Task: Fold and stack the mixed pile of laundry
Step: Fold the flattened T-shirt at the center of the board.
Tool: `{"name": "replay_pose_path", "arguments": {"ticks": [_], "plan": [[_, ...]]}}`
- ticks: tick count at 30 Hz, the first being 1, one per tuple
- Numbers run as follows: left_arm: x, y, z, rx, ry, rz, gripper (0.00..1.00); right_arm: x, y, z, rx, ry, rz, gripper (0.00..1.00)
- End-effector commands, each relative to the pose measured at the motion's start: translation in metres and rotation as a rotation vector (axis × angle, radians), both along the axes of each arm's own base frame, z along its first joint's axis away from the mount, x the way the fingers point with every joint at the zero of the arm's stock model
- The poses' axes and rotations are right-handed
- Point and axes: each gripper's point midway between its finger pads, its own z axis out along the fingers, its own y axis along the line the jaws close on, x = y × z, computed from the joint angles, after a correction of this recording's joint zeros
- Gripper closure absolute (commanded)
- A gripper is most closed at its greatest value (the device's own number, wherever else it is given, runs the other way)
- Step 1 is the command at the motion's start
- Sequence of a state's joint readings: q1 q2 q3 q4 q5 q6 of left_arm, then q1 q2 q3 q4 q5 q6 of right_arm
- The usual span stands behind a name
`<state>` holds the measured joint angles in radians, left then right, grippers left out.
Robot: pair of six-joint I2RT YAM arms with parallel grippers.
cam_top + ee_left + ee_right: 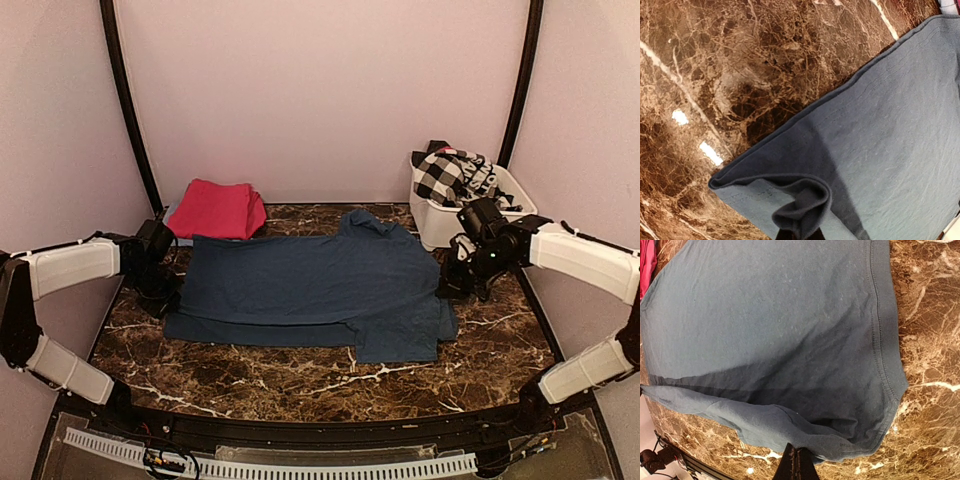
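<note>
The navy T-shirt (310,285) was partly lifted just left of the white tub (440,225), its long axis running from gripper to gripper. The left gripper (165,298) was pinched shut on the edge farthest from the tub, and the right gripper (452,285) on the tub-side hem. Only the wrist views showed the cloth bunching at the fingers; only overhead showed both ends.
</note>
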<state>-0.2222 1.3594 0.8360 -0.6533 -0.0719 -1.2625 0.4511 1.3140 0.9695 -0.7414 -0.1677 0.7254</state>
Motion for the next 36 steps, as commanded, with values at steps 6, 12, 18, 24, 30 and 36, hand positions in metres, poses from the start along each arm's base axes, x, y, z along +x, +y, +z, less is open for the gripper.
{"name": "replay_pose_path", "arguments": {"ticks": [6,12,18,24,30,36], "plan": [[0.028,-0.005,-0.001,-0.002,-0.023,-0.043,1.00,0.023,0.002,-0.004,0.010,-0.038,0.012,1.00],[0.026,0.002,-0.003,0.001,-0.011,-0.024,1.00,0.036,0.006,-0.001,0.015,-0.052,0.030,1.00],[0.027,0.002,-0.006,0.001,-0.007,-0.031,1.00,0.042,0.009,-0.010,0.006,-0.038,0.043,1.00],[0.035,0.001,-0.008,0.003,-0.022,-0.047,1.00,0.045,0.005,-0.022,-0.022,-0.025,0.041,1.00],[0.042,0.000,-0.011,0.010,-0.028,-0.065,1.00,0.047,-0.002,-0.028,-0.033,-0.019,0.024,1.00],[0.052,-0.003,-0.010,0.008,-0.042,-0.084,1.00,0.047,-0.007,-0.032,-0.041,-0.015,0.016,1.00]]}}
